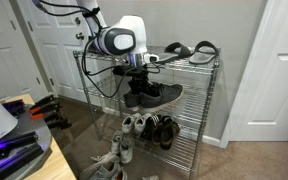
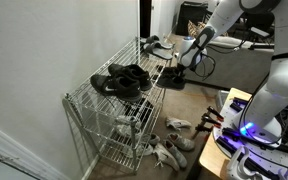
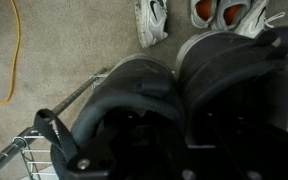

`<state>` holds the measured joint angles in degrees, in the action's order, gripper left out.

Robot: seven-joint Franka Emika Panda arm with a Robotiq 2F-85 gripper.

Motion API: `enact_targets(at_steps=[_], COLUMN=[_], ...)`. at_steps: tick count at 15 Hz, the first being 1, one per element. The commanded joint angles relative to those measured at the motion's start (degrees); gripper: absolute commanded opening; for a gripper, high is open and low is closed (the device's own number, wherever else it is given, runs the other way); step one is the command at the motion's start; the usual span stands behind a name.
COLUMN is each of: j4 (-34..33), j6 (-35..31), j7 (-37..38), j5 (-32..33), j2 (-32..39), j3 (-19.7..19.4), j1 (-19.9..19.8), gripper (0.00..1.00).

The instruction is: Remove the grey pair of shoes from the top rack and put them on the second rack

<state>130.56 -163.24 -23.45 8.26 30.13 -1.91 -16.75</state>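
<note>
The grey pair of shoes is level with the second rack, at the front of the wire shoe rack. My gripper is right on top of the pair, in front of the top rack's left half. In the wrist view the two shoes fill the picture side by side, heels over the rack's front wire. My fingers are down in the dark shoe openings and seem shut on the pair. The pair also shows in an exterior view held at the rack's front edge.
Dark sandals lie on the right of the top rack. More shoes sit on the lower shelf and on the carpet. In the wrist view, white shoes and a yellow cable lie on the floor. White doors stand on both sides.
</note>
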Motion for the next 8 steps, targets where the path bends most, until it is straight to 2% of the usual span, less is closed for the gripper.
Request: enact_targets(at_steps=[1,2,3,8], j4=[-0.6,-0.6,-0.4,-0.9], j6=[-2.9,-2.2,-0.9,-0.9], j7=[-2.8,-3.1,-0.2,-0.4], j5=[-1.4,-1.2,-0.3,-0.4], j2=[0.5,0.6,0.9,1.8], j3=[2.9,3.3,1.4,2.2], j1=[-3.3,-3.8,-1.5,-2.3], gripper=[0.07,0.07,0.16,0.16])
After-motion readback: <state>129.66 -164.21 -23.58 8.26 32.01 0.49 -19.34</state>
